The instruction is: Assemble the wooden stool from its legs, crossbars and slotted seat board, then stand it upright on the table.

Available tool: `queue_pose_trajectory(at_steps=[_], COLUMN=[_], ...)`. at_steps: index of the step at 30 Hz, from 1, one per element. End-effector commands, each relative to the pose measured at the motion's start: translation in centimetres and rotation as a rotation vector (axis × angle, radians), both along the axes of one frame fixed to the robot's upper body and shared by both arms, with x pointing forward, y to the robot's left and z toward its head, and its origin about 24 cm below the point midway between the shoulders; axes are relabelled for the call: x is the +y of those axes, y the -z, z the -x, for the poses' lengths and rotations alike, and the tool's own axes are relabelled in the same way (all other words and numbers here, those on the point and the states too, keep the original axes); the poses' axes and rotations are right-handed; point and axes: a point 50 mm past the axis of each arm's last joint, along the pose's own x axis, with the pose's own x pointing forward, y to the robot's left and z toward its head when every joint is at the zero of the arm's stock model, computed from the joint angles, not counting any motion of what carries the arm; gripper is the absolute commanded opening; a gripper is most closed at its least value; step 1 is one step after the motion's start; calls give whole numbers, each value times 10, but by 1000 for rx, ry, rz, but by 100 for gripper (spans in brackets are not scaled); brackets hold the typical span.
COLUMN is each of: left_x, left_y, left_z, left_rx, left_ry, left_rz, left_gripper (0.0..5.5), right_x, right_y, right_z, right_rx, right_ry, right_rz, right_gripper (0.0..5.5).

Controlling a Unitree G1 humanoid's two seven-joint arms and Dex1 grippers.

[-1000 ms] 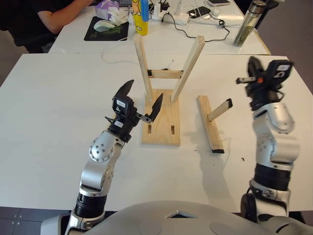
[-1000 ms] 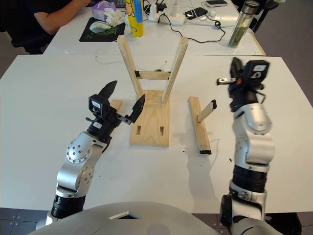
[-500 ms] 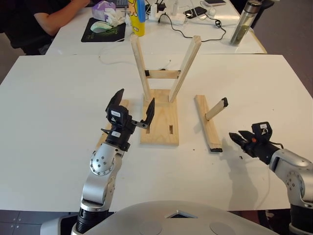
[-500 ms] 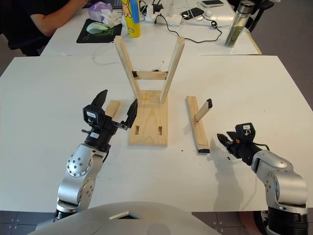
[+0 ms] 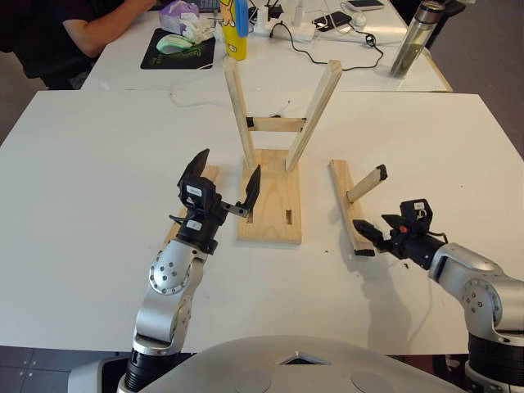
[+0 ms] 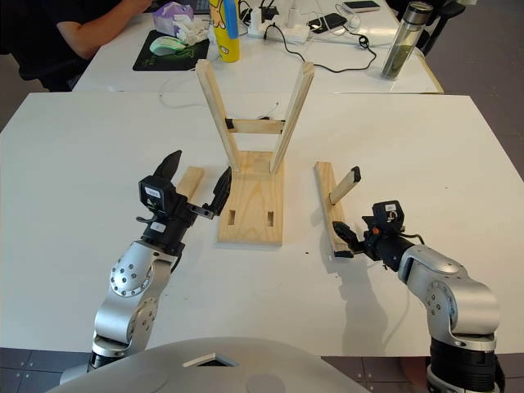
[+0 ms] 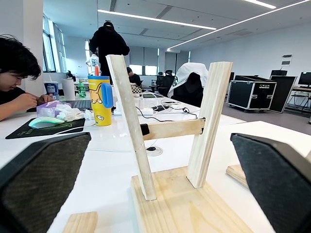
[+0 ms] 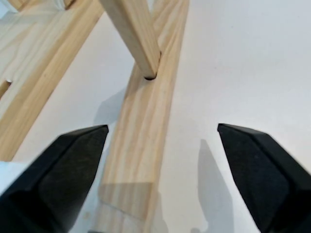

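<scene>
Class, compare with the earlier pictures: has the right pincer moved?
Yes. The right pincer has dropped from up high and come leftward, reaching the near end of the loose leg.

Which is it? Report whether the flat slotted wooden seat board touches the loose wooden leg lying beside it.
Apart. The left eye view shows bare white table between the seat board and the loose leg.

Set in a bright open office under long ceiling light strips (image 7: 146,17), on a white table (image 5: 82,164) with a second white desk (image 5: 115,74) just behind carrying a black mouse mat (image 5: 151,57), yellow bottle (image 5: 236,29) and steel flask (image 5: 413,37), black flight cases (image 7: 252,94) further back.
</scene>
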Motion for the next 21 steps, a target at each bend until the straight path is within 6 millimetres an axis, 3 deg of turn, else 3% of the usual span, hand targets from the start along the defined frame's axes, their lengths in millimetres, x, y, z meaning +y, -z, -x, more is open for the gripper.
queue_pose_trajectory(at_steps=[1, 7, 21], left_x=[1, 3, 4], left_y=[-1, -6, -10], left_z=[-4, -11, -18], left_rx=[7, -2, -15], left_ry=[35, 91, 125], left_rz=[-18, -38, -48], left_gripper=[535, 535, 535], right_x=[21, 29, 27], right_y=[-3, 11, 23], right_z=[-7, -5, 1], right_rx=[-65, -69, -38], right_ry=[-8, 65, 118], right_rz=[23, 149, 138], right_gripper=[419, 419, 208])
